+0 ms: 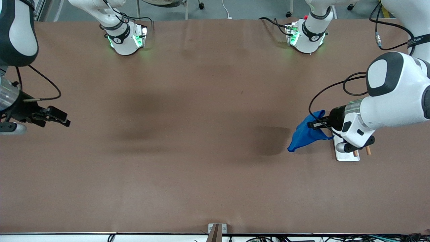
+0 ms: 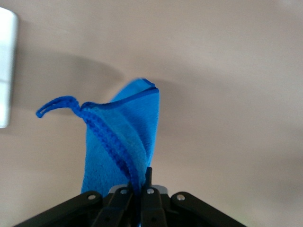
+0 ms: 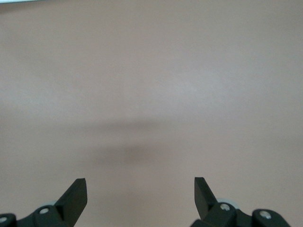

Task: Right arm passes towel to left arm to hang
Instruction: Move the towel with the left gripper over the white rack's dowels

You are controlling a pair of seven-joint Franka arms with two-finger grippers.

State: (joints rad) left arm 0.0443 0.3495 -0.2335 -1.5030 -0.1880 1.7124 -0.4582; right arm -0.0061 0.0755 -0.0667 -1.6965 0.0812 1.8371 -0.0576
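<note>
The blue towel [image 1: 304, 134] hangs bunched from my left gripper [image 1: 314, 125], which is shut on its upper edge, up in the air at the left arm's end of the table. In the left wrist view the towel [image 2: 120, 142] is pinched between the closed jaws of the left gripper [image 2: 139, 182], and its thread loop [image 2: 52, 106] sticks out from one corner. The white rack [image 1: 346, 153] stands on the table under the left arm, mostly hidden by it. My right gripper [image 1: 62, 119] is open and empty over the right arm's end of the table; the right wrist view shows it [image 3: 140, 189] over bare table only.
The brown table [image 1: 201, 134] fills the view. The towel's shadow [image 1: 272, 141] lies on it beside the towel. A white edge of the rack [image 2: 5, 71] shows in the left wrist view. A small bracket [image 1: 215, 232] sits at the table edge nearest the front camera.
</note>
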